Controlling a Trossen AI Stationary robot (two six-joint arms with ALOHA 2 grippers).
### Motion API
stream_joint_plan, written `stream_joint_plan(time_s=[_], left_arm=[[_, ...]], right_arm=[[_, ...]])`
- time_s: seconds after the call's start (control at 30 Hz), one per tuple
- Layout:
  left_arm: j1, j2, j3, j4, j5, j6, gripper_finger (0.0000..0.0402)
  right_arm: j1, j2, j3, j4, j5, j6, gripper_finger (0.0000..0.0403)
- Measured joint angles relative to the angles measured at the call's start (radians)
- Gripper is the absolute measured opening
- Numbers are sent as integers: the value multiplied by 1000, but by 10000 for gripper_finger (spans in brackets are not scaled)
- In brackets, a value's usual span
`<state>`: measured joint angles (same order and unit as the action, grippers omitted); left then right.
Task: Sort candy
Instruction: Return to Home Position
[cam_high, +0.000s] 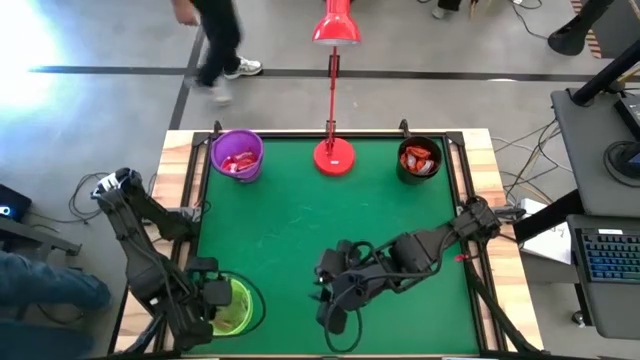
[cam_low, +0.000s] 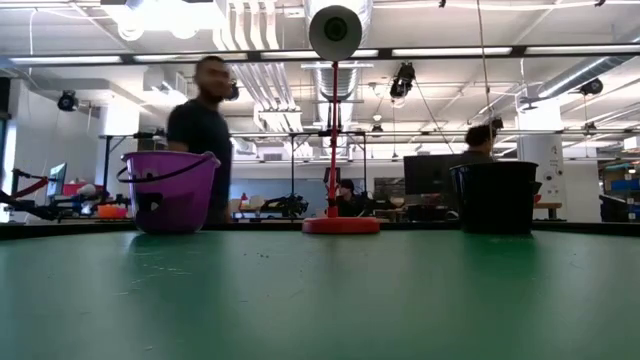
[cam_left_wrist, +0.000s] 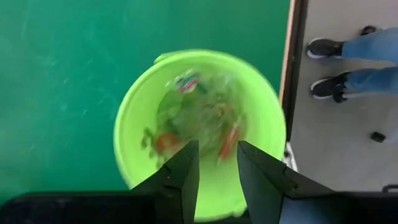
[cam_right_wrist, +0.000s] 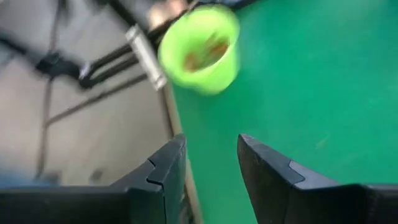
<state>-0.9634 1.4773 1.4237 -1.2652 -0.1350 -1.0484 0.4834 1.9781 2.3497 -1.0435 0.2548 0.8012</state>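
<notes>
- The left end effector (cam_left_wrist: 216, 149) hangs over the light green bucket (cam_left_wrist: 134, 124), well to the near-left of the red lamp base (cam_high: 334, 157). Its wrist view shows the fingers a little apart and holding nothing, with blurred candy (cam_left_wrist: 165, 142) in the bucket below.
- The purple bucket (cam_high: 258, 150) stands just left of the lamp base. Only the high view shows the red candy inside it.
- The right end effector (cam_right_wrist: 211, 142) hovers over the green worktop (cam_high: 300, 215) on the near side of the lamp base, fingers parted and empty.
- The black bucket (cam_high: 420, 143), right of the lamp base, holds orange-red candy.
- The low view takes in only the purple bucket, the lamp base and the black bucket, with a person (cam_low: 200, 125) behind.
</notes>
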Motion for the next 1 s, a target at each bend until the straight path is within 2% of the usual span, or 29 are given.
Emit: stream_joint_plan(time_s=[0.13, 0.17, 0.23, 0.37, 0.5, 0.6, 0.77, 1.0], left_arm=[[-1, 0, 85, -162, 6, -60, 91], [-6, 0, 109, -200, -29, -64, 91], [-28, -3, 157, -255, -183, -49, 91], [-119, -52, 236, -273, -563, -10, 91], [-228, -133, 259, -275, -772, -26, 91], [-321, -206, 238, -277, -879, -63, 91], [-455, -306, 177, -273, -995, -120, 91], [-539, -408, 42, -261, -1091, -234, 91]], right_arm=[[4, -1, 0, -14, -203, -23, 137], [4, -2, 0, -19, -240, -24, 138], [6, -11, -1, -47, -253, -35, 141], [35, -40, -1, -63, -218, -296, 147], [58, -89, -1, -39, -219, -385, 155], [79, -138, -1, -39, -163, -427, 160], [140, -221, -1, -70, -20, -442, 162], [220, -315, -1, -74, 107, -529, 164]])
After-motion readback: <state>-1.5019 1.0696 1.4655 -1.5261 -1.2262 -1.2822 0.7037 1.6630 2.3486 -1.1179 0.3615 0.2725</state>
